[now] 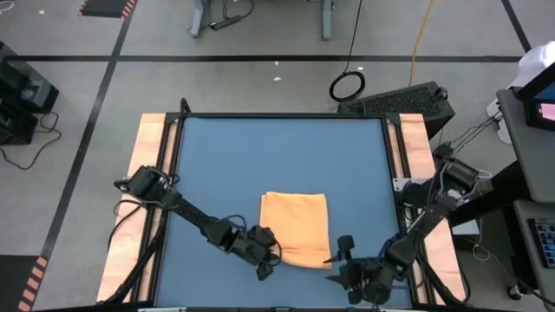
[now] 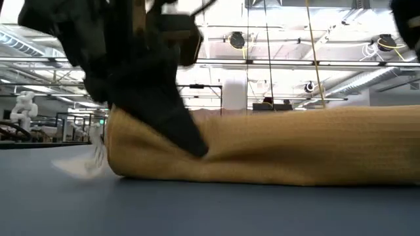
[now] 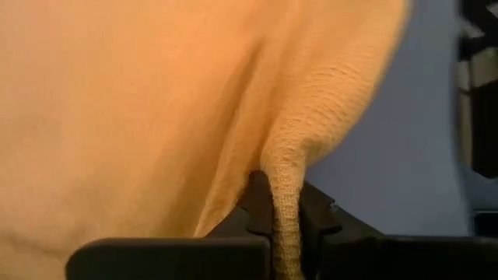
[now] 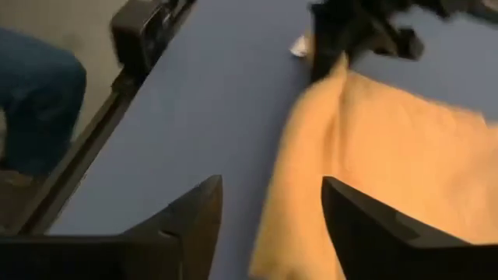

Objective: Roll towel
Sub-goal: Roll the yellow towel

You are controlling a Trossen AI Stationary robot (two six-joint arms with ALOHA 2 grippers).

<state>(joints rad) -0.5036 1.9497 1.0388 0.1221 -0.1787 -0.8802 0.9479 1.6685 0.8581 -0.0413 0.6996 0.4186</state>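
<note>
Two grippers at near edge | left gripper (image 1: pixel 264 253) pinches towel (image 1: pixel 296 227) corner | we see right gripper (image 1: pixel 344 260) spread, just right of towel

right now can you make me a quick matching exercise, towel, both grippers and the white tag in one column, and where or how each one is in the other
Column one:
1. towel
2. left gripper
3. right gripper
4. white tag

Column two:
A. open, beside the towel's near right corner, holding nothing
B. lying on the blue mat, sticking out past the towel's end
C. folded, orange-yellow, near the table's front edge
D. pinching a fold at the towel's near left corner

Pairs: 1-C, 2-D, 3-A, 4-B
</note>
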